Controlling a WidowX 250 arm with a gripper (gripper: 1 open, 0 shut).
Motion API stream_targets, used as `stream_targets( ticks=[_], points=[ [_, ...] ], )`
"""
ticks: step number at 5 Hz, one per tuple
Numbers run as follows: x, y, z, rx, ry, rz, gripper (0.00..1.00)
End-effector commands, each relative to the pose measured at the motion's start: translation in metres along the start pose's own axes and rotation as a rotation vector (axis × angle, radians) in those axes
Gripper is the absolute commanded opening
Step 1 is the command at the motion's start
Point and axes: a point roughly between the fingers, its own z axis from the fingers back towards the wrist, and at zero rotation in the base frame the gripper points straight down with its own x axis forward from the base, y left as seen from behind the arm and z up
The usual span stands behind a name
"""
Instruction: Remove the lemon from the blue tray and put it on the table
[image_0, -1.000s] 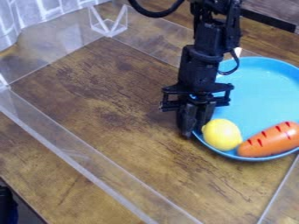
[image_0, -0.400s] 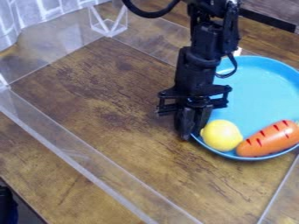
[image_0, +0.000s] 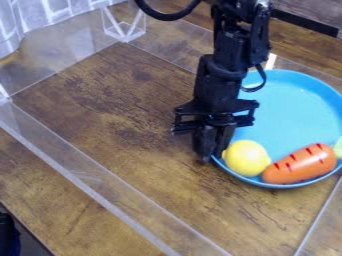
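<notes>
Listing contents: one lemon (image_0: 246, 158), small, smooth, bright yellow, oval, lying on the near-left rim of the blue tray (image_0: 301, 100), touching one orange carrot (image_0: 299, 164) with ridged skin beside it. One blue tray, round, light-blue plastic with a shallow raised rim. One counter (image_0: 120, 120), dark brown wood with visible grain and a glossy sheen, bordered by clear acrylic walls (image_0: 80, 170). One black end effector (image_0: 211, 140), pointing down just left of the lemon; whether its fingers are spread or pressed together cannot be told.
</notes>
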Motion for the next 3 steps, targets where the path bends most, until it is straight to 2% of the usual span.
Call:
stream_targets(
  ticks=[1,2,3],
  points=[
    [-0.001,0.005,0.014,-0.019,-0.03,0.008,0.0],
    [-0.002,0.008,0.017,-0.016,-0.042,0.008,0.0],
    [0.0,0.011,0.032,-0.026,-0.033,0.004,0.0]
  ],
)
